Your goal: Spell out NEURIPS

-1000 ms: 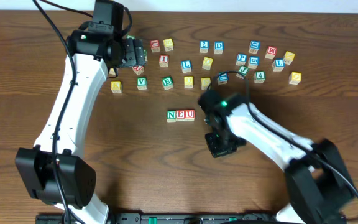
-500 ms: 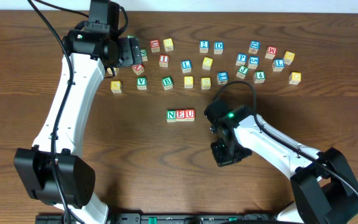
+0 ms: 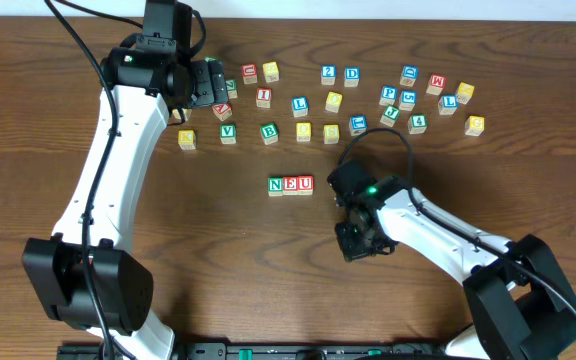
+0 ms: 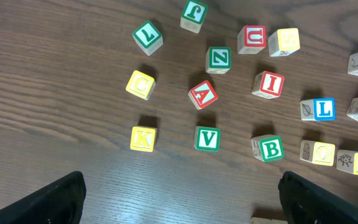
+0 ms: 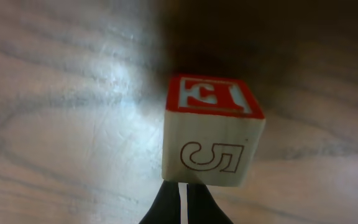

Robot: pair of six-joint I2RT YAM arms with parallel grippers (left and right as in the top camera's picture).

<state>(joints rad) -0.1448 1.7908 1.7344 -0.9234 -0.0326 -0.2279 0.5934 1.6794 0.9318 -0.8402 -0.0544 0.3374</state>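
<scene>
Right hand [image 3: 356, 243] lowered (red-E cube [image 5: 211, 134] close)

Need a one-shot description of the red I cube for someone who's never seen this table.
Start at the N-E-U row mid-table, then look toward the far edge, to the scattered cubes. Near their left end, the I cube sits just behind the green B cube and left of the blue L cube. It alone shows a single red upright stroke in a red frame.
</scene>
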